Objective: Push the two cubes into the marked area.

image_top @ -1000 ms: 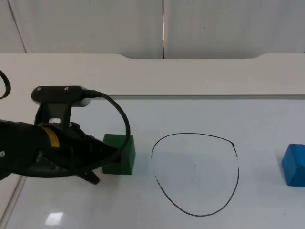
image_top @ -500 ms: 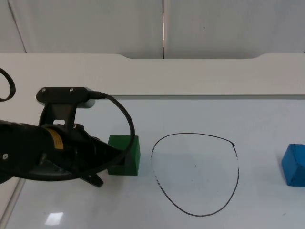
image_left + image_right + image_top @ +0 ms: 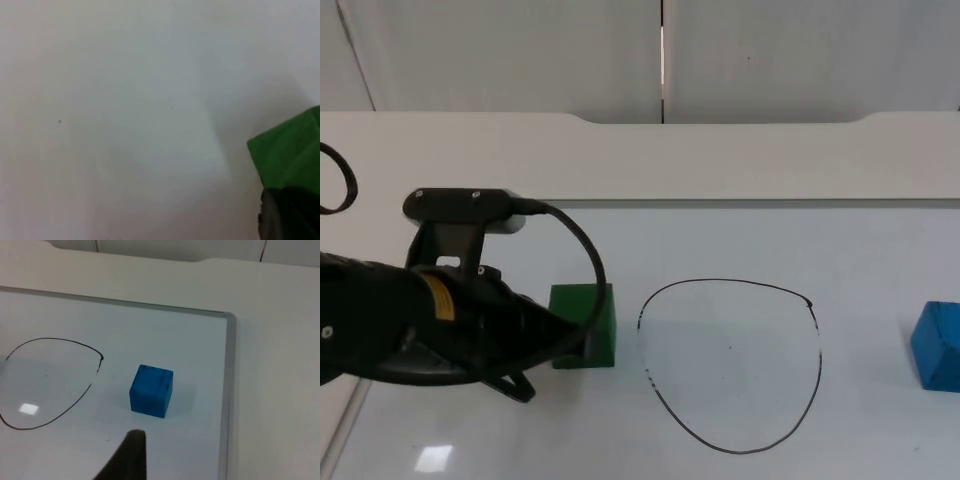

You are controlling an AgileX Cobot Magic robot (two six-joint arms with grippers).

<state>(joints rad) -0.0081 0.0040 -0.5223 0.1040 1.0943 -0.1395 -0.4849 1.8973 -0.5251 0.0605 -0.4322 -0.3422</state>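
A green cube (image 3: pixel 588 322) rests on the white board just left of the black hand-drawn outline (image 3: pixel 818 345). My left gripper (image 3: pixel 560 345) presses against the cube's left side, low over the board, and the arm hides how it stands. In the left wrist view the green cube (image 3: pixel 290 147) lies right against the left gripper (image 3: pixel 287 215). A blue cube (image 3: pixel 935 345) sits at the far right, outside the outline. In the right wrist view the blue cube (image 3: pixel 151 391) stands just beyond the outline (image 3: pixel 95 372), and my right gripper (image 3: pixel 127 457) waits a short way from it.
The board's grey frame (image 3: pixel 227 390) runs close past the blue cube, with the white table beyond it. The board's left frame (image 3: pixel 345 420) lies under my left arm. A raised white ledge (image 3: pixel 640 150) and the grey wall close off the back.
My left arm has slid to the right, and the green cube has moved with it, closer to the outline. The blue cube has stayed put.
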